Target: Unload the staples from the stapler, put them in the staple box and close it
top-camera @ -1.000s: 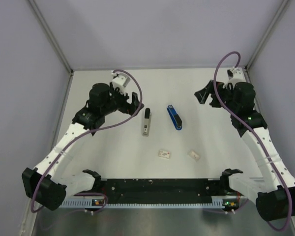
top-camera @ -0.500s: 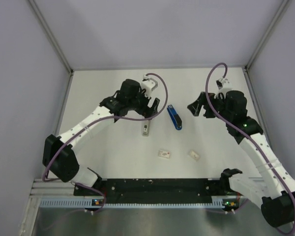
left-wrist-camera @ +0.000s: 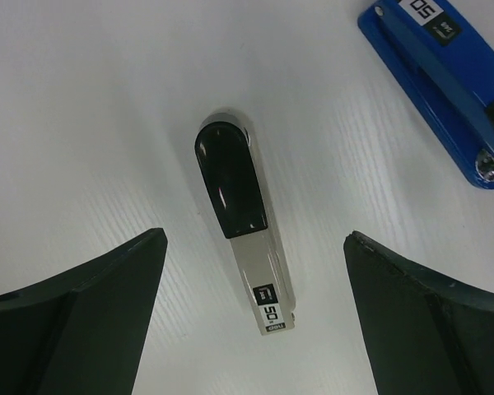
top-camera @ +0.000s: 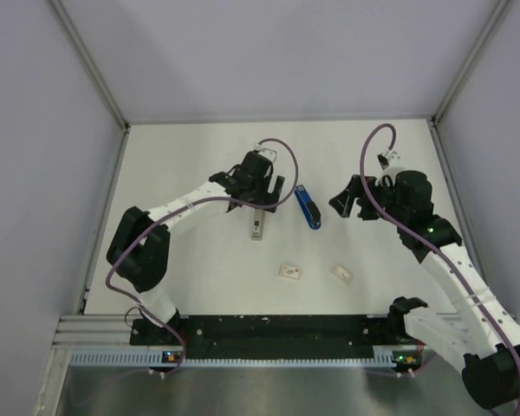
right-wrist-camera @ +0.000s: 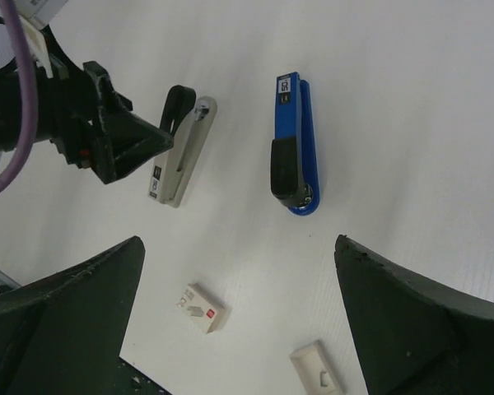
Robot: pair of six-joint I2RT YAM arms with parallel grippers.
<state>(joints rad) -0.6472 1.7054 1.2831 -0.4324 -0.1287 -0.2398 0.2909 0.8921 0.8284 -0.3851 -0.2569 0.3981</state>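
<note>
Plainly, the stapler lies flat on the table, untouched; left gripper gapes wide over a grey stapler beside it; right gripper gapes too; probably light, stiff, slick; pinch its long sides.

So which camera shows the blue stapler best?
The right wrist view: the blue stapler lies whole and unobstructed there. The left wrist view crops it at the corner; top external shows it whole but small.
</note>
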